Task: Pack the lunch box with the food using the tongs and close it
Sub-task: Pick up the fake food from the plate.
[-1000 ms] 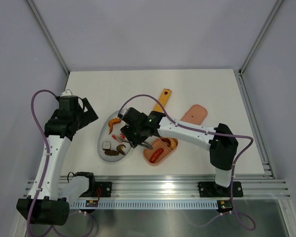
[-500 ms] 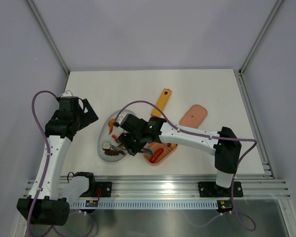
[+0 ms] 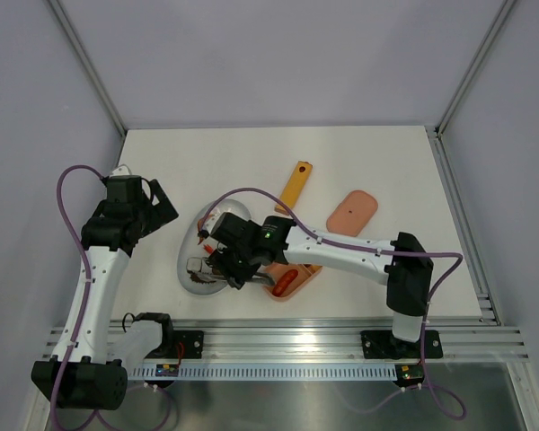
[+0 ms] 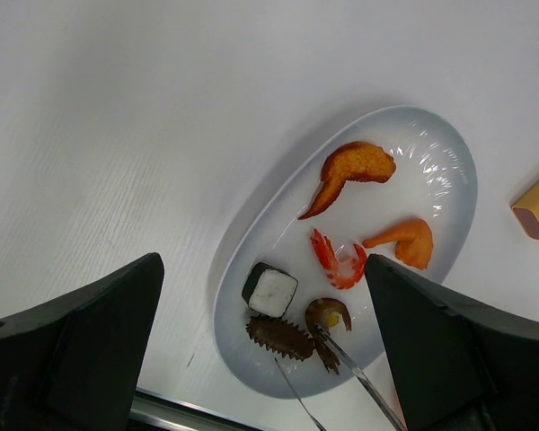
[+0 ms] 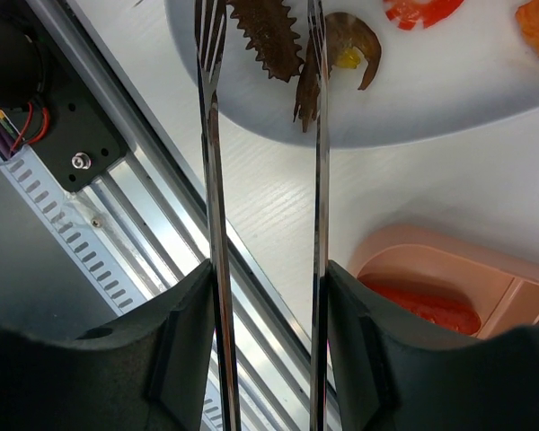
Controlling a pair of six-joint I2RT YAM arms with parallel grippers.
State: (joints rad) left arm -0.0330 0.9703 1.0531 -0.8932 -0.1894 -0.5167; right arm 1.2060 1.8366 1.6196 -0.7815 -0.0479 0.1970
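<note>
The right gripper is clamped on the tongs. The tong arms stand apart, and their tips are over the near end of the white plate. A serrated brown piece lies between the tips. A brown curl, a dark-and-white cube and a shrimp lie just beside it.

The left gripper hovers near the table's left edge with its jaws wide apart and holds nothing.

The lunch box sits by the table's near edge, just right of the plate, and contains a red sausage. Its lid lies close by, behind the box and to the right.
</note>
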